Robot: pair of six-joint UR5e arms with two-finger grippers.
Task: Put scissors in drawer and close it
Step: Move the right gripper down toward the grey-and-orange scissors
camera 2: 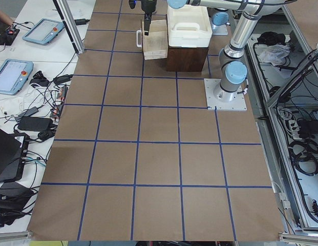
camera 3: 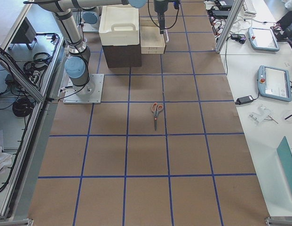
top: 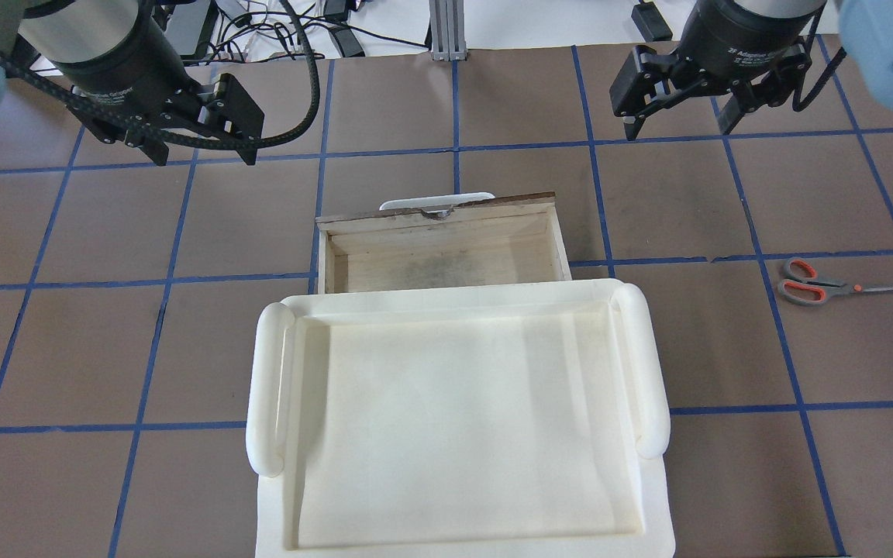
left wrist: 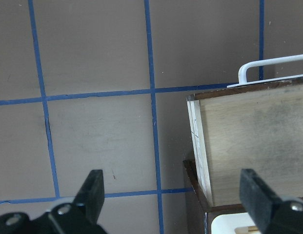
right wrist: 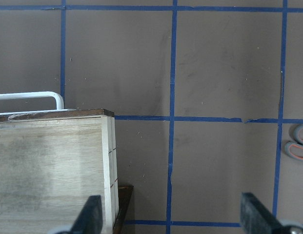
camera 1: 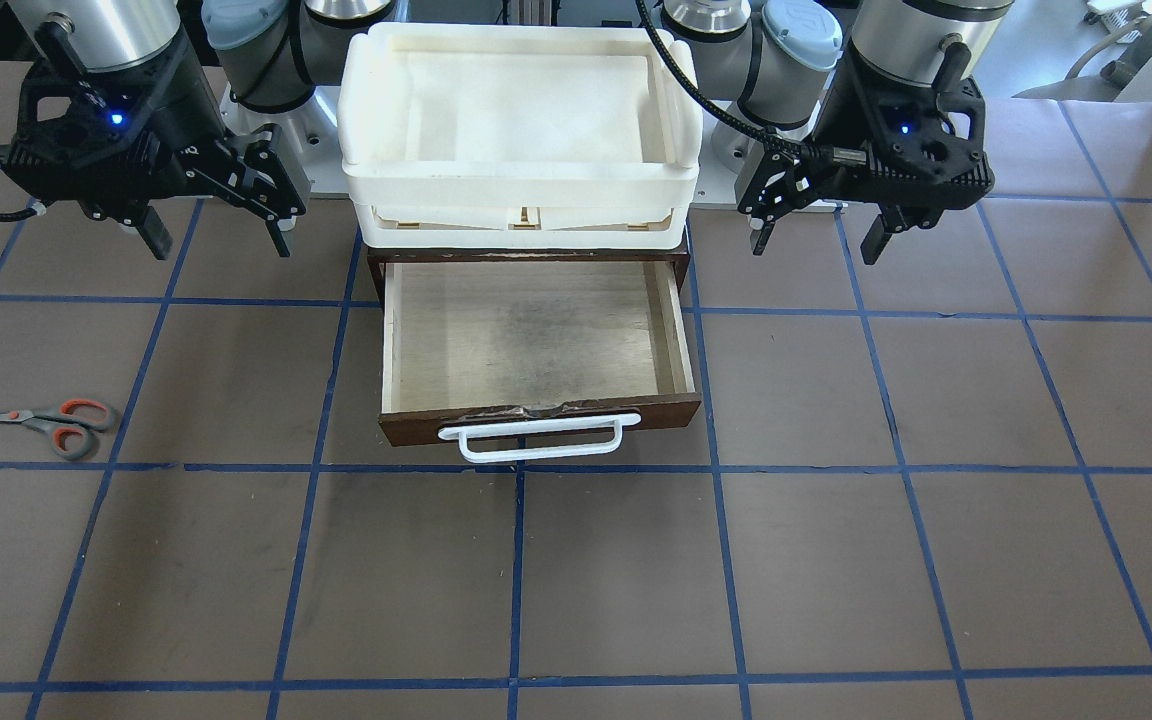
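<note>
Brown tabletop (camera 1: 936,560) with blue tape grid (camera 1: 516,560); white side desks (camera 3: 240,80) with tablets (camera 2: 43,31), cables (camera 2: 30,110).

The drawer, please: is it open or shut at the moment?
Open: the drawer is pulled out, its pale floor bare; the scissors lie outside it.

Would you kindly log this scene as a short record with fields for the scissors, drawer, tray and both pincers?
drawer: pulled open, nothing inside
scissors: flat on the table, blades together, on the robot's right, apart from the drawer
white tray: sits above the drawer's rear end
left pincer: open, empty, hovering above the table
right pincer: open, empty, hovering, not at the scissors
</note>
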